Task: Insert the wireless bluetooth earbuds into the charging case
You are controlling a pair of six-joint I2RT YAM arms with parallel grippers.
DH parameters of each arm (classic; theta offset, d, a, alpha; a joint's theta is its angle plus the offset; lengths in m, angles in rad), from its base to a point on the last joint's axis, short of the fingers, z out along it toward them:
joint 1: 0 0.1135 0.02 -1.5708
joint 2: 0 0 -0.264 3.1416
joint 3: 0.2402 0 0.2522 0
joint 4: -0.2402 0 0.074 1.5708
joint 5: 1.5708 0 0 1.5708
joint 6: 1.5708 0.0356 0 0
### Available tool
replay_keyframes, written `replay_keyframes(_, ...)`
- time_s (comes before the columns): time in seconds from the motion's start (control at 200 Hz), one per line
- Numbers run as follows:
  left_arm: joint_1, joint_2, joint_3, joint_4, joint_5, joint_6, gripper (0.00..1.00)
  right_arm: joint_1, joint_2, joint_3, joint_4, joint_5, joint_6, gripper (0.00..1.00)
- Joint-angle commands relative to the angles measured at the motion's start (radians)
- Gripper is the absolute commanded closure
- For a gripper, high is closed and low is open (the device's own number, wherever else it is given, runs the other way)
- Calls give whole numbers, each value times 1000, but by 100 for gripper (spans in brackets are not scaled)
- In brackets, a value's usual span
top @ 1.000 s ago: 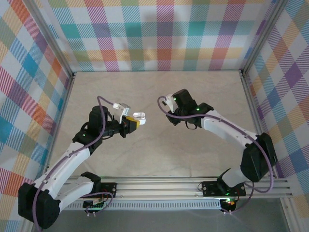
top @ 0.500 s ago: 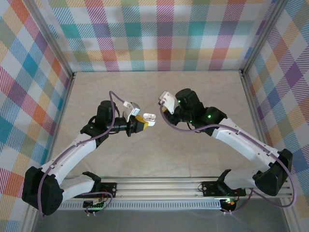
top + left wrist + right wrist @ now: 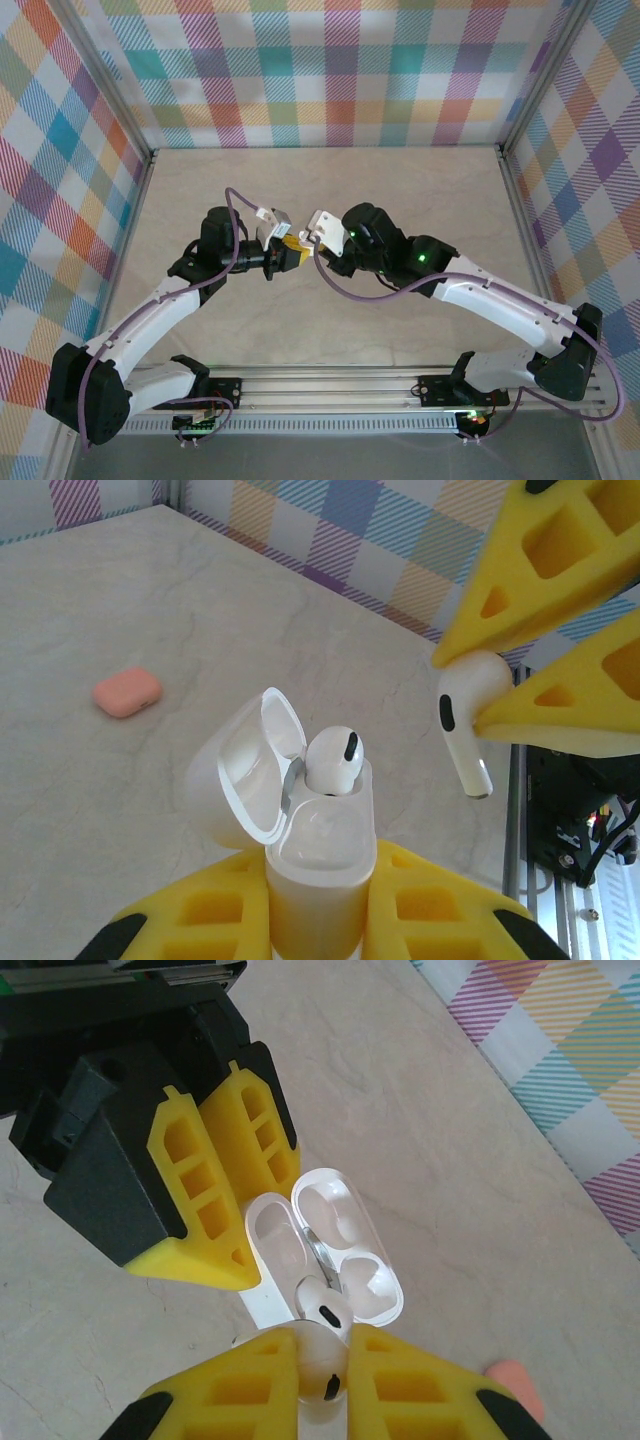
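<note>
My left gripper is shut on a white charging case, held upright with its lid swung open. One white earbud sits in a socket of the case. My right gripper is shut on a second white earbud, also seen as the earbud hanging stem-down just right of and slightly above the case. In the right wrist view the open case lies just beyond that earbud. From above, the left gripper and right gripper nearly meet at mid-table.
A closed salmon-pink case lies on the marble tabletop beyond the held case; its pink edge shows low in the right wrist view. Plaid walls and metal frame posts enclose the table.
The right arm has swung left and brought its earbud up against the open case. The left gripper first moved a little right with the case, then held still.
</note>
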Motion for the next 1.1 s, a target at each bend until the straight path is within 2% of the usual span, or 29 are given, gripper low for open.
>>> replay_keyframes(0.0,-11,-22,-22,73,28,10,100,9,-20,34,39,22,-23,85)
replay_keyframes(0.24,-21,-14,-35,116,22,1,100,12,-17,51,43,13,-38,85)
replay_keyframes(1.095,-49,-21,-14,110,20,10,100,24,-14,61,79,-7,-72,85)
